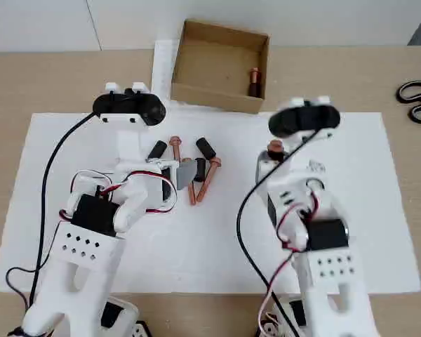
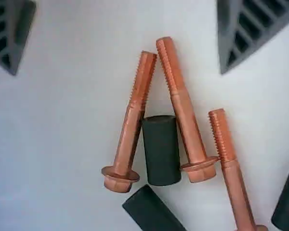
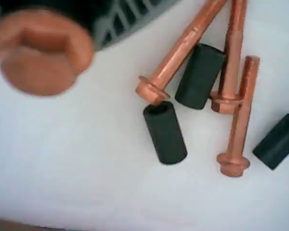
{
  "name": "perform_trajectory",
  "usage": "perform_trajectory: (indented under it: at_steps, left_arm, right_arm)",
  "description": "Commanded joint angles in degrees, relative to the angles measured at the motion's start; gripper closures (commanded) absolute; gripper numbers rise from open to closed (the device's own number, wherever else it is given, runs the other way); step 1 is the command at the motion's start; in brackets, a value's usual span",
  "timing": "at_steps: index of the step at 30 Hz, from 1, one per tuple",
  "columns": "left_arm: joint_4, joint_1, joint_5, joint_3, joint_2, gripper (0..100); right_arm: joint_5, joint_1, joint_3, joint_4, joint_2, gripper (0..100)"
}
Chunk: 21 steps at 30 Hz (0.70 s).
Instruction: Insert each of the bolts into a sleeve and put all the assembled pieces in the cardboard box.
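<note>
Right now one bolt [image 3: 41,53] is clamped in the right gripper [image 1: 275,156]. Its copper flanged head faces that arm's wrist camera, and it hangs over the white sheet [image 1: 210,246] to the right of the middle.

At the sheet's middle lies a loose cluster. A first loose bolt [image 2: 130,130] and a second loose bolt [image 2: 183,110] lean toward each other at their threaded ends. A black sleeve [image 2: 161,150] lies between their shanks, just beside both. A third loose bolt [image 2: 231,163] runs alongside the second, its threaded tip close to that one's flange. A second sleeve [image 2: 149,211] lies near the first bolt's head, and a third sleeve [image 2: 286,199] lies beyond the third bolt. None of these bolts is inside a sleeve.

The left gripper [image 2: 116,72] hangs over this cluster with its fingers [image 2: 12,38] spread wide and nothing between them. The threaded ends of the first two bolts lie on the sheet between the fingers.

Past the sheet's far edge stands the cardboard box [image 1: 214,95], which holds one assembled piece [image 1: 255,81] near its right-hand wall. A pair of scissors [image 1: 415,100] lies on the wooden table [image 1: 28,77], off the sheet to the right.
</note>
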<state>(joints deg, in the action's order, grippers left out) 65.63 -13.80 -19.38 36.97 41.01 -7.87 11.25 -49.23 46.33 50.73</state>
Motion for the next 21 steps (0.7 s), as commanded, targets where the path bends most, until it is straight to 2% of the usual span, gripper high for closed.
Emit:
perform_trajectory:
  at_steps: [1,12,21]
  left_arm:
    - [-0.09,0.7,0.0,-0.66,1.49,74]
    - [0.18,9.14,0.0,-0.57,1.41,74]
    - [0.18,9.41,0.0,-0.31,1.32,74]
  right_arm:
    - [0.53,-0.13,10.81,-1.54,-9.19,99.6]
    - [0.53,-0.22,34.81,-1.54,-38.46,99.6]
    - [0.53,-1.1,60.22,2.42,-63.16,99.6]
